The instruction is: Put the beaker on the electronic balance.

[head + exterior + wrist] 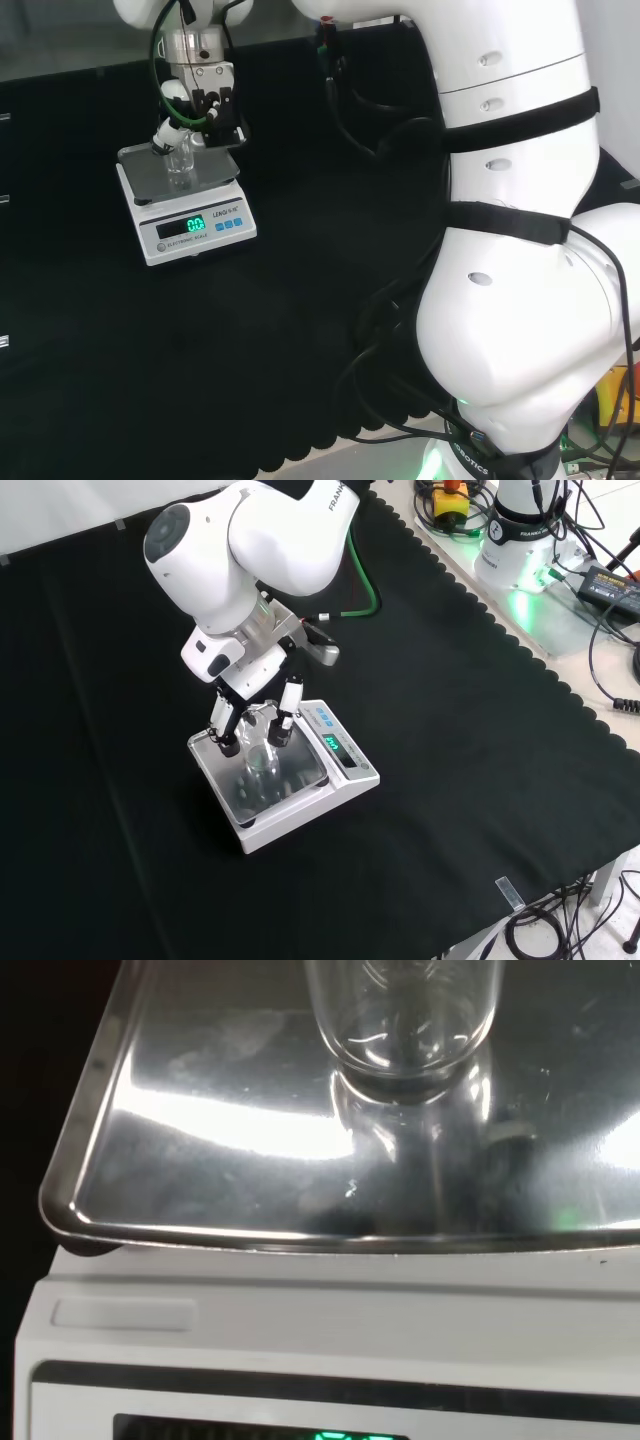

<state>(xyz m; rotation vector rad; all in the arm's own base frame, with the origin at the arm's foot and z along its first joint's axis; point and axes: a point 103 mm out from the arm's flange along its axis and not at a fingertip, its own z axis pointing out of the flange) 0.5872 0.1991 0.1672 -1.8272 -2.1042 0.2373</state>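
Placing step, near its end: the beaker (263, 760) is held upright just above the steel pan of the electronic balance (345, 770), roughly mid-pan in the front view; in the wrist view its base (405, 1035) looks to be just clear of its own reflection on the pan, so it is not yet seated. The hand (255, 715) reaches down from above with fingers on either side of the glass, pinching it. Next move, as judged: lower the beaker the last bit onto the pan, release, then lift straight up so no finger tips the beaker. Count: one beaker, one balance, one hand, on the black-clothed surface (480, 740).
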